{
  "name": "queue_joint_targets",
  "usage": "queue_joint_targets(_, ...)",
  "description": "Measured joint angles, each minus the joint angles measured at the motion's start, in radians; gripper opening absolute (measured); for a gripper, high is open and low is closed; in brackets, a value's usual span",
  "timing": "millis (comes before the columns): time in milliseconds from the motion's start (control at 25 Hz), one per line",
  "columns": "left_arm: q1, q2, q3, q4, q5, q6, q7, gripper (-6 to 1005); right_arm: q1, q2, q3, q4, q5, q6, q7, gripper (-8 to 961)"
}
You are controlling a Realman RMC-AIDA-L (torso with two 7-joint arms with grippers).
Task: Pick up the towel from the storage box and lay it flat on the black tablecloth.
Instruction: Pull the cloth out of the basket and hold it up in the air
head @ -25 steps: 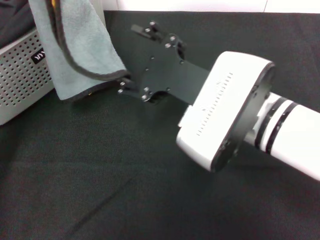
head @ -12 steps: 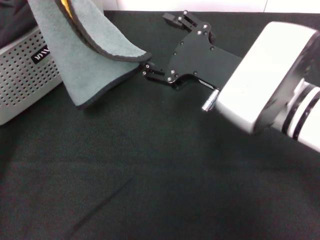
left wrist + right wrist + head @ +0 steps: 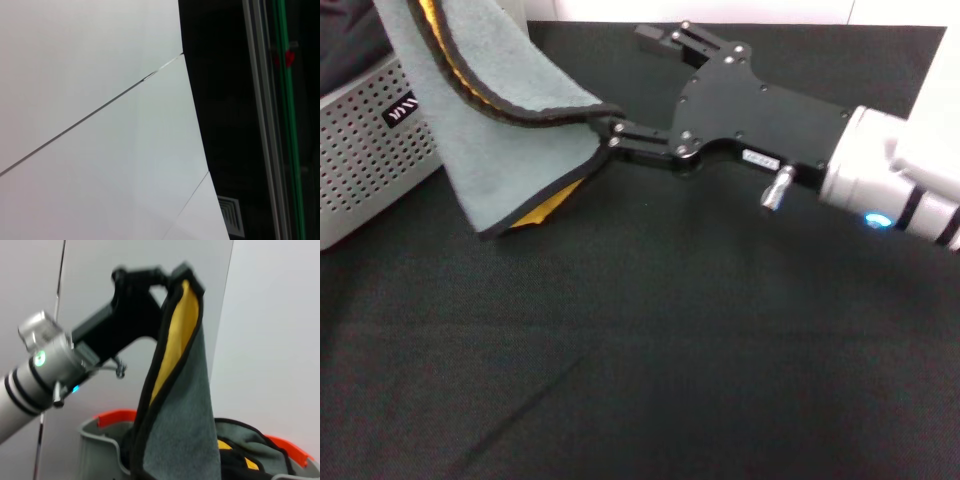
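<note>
Left pincer point(image 3: 612, 134) is clamped on the towel's point(image 3: 485, 130) dark-edged rim, fingers reaching in from the right, just above the black tablecloth point(image 3: 650, 340) on the worktop. Towel sits directly at my fingertips: it runs up and to the left from the pinch point, grey face toward the head camera. A loose lower fold drops below the pinch and shows a sliver of the yellow-orange face; whether that corner touches the tablecloth I cannot tell.

Left pincer point(image 3: 142, 277), seen from the right wrist camera, is clamped on the towel's upper edge, holding it raised. From there the towel point(image 3: 177, 405) hangs down, yellow inside the fold, grey outside.

Storage box point(image 3: 365, 150) is at the far left of the head view, behind the hanging towel, label visible. Towel overlaps its front corner in that view; contact unclear.

Left wrist camera shows only white panels and a dark strip.
</note>
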Motion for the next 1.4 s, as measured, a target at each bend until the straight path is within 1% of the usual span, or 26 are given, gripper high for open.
queue_joint_targets(120, 0.001, 0.000, 0.002, 0.000, 0.000, 0.001, 0.000, 85, 0.035, 0.001, 0.053, 0.083, 0.030, 0.110, 0.004, 810)
queue_joint_targets(200, -0.001, 0.000, 0.003, 0.000, 0.000, 0.001, 0.000, 86, 0.050, 0.002, 0.074, 0.117, 0.041, 0.144, 0.007, 808)
queue_joint_targets(320, -0.002, 0.000, 0.004, 0.000, 0.000, 0.001, 0.000, 87, 0.066, 0.001, 0.081, 0.140, 0.047, 0.160, 0.013, 806)
queue_joint_targets(560, -0.001, 0.000, 0.006, 0.000, 0.000, 0.001, 0.000, 88, 0.074, 0.001, 0.083, 0.150, 0.050, 0.191, 0.013, 801)
queue_joint_targets(1000, 0.000, -0.002, 0.007, -0.001, 0.001, 0.004, 0.000, 92, 0.084, 0.002, 0.099, 0.180, 0.059, 0.193, 0.016, 586)
queue_joint_targets(1080, 0.001, -0.003, 0.008, -0.001, 0.004, 0.004, -0.001, 92, 0.090, 0.002, 0.100, 0.188, 0.062, 0.193, 0.016, 355)
queue_joint_targets(1320, -0.004, -0.004, 0.012, -0.024, 0.008, 0.014, -0.003, 94, 0.108, 0.001, 0.099, 0.205, 0.063, 0.199, 0.017, 174)
queue_joint_targets(1400, -0.007, -0.004, 0.013, -0.041, 0.006, 0.027, -0.001, 95, 0.108, 0.002, 0.099, 0.205, 0.063, 0.199, 0.017, 163)
